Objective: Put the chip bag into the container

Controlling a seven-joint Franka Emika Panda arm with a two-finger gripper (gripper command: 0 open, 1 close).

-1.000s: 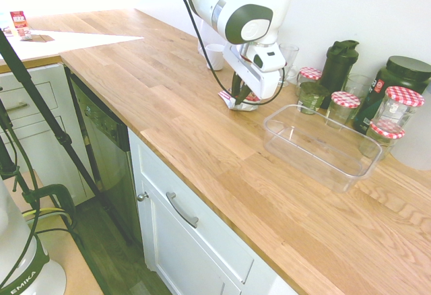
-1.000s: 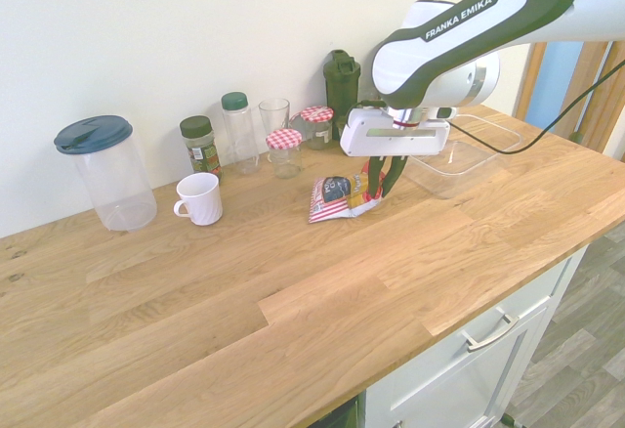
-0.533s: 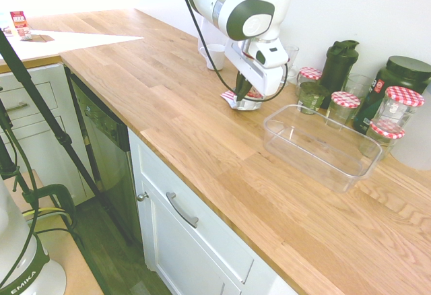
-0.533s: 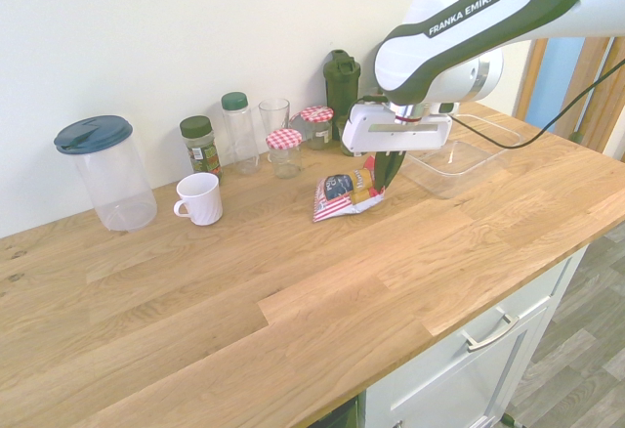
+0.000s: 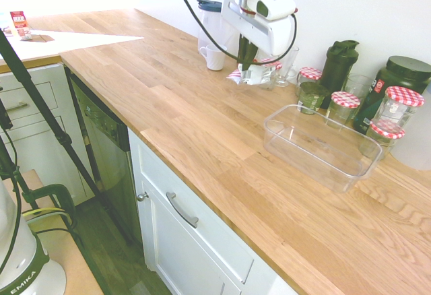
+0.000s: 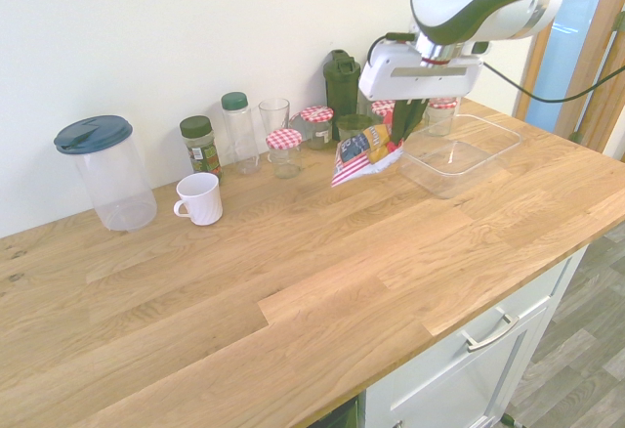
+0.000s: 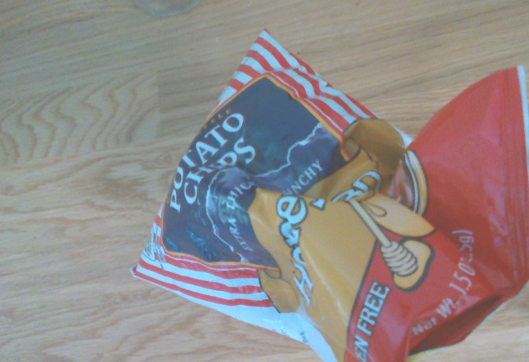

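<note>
The arm's upper links run out of the top of both exterior views, and the gripper (image 6: 403, 125) fingertips are mostly buried behind the chip bag (image 6: 366, 151), so only their clamp on its upper right end reads clearly. The bag hangs in the air above the wooden counter (image 6: 293, 272), clear of the surface, just beside the container (image 6: 459, 152) on its left side. Its long axis slants, the striped end lower and pointing away from the tub. In the wrist view the bag (image 7: 331, 230) is cut off at the frame edge; "POTATO CHIPS" is legible. The container (image 5: 323, 145) holds nothing.
</note>
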